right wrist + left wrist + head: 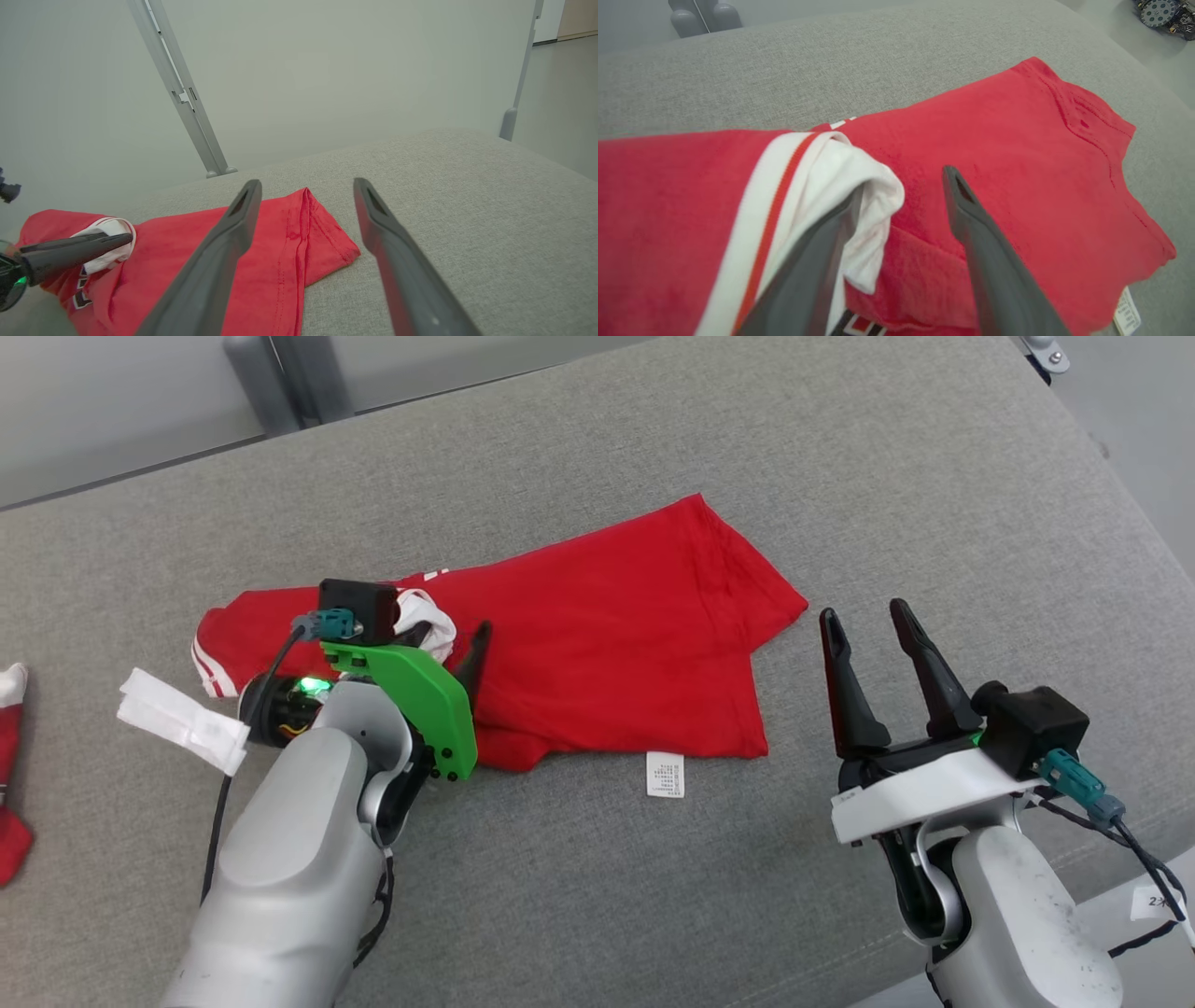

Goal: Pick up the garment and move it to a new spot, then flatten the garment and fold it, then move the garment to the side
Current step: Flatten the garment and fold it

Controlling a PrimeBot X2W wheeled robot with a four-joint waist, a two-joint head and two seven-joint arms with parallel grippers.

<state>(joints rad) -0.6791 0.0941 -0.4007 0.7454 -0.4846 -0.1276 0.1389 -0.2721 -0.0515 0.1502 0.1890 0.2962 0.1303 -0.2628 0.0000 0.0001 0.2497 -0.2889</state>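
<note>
The red garment [607, 635] lies spread on the grey cushion [597, 896], with a white-trimmed part bunched at its left end [429, 616]. My left gripper [451, 635] rests over that bunched end with its jaws apart. In the left wrist view the left gripper [903, 191] is open, and the white fold [873, 186] drapes against its left finger [822, 261] without being pinched. To the right of the garment my right gripper [873, 621] hovers open and empty. In the right wrist view the right gripper [307, 186] points toward the garment's corner [317, 233].
A white care label [665, 775] sticks out at the garment's near hem. Another red-and-white cloth [11, 775] lies at the cushion's left edge. Grey metal posts [280, 383] stand behind the cushion. The cushion drops off at the right [1148, 551].
</note>
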